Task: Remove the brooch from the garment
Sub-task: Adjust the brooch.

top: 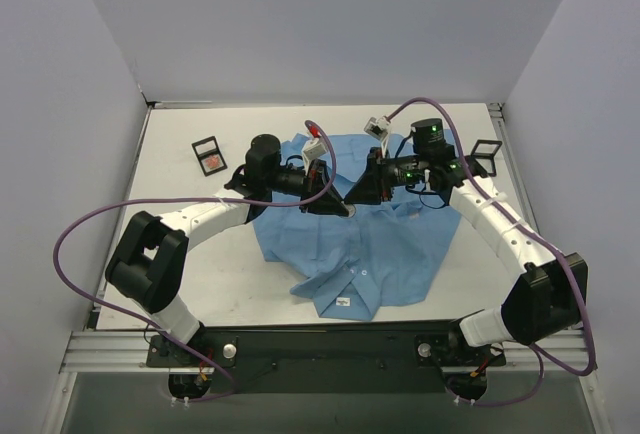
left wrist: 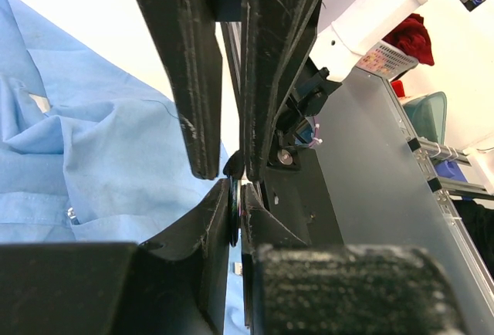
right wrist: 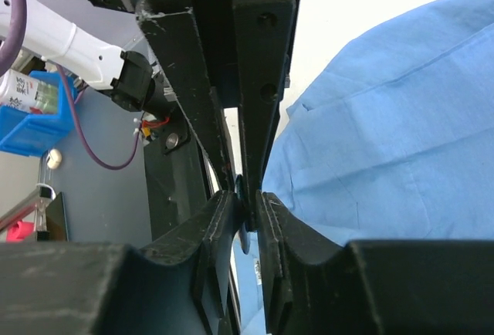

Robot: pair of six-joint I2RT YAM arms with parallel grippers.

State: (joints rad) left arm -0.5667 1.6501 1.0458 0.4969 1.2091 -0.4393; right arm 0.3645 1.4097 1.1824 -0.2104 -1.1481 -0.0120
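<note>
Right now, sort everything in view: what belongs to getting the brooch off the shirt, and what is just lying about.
For the job:
- brooch
- shirt
- left hand
- right hand

Lying about:
- left frame
- right frame

The garment (top: 380, 254) is plain light blue on a white surface (top: 232, 284). The brooch (left wrist: 233, 215) looks dark; the cables (top: 56, 249) are purple.
</note>
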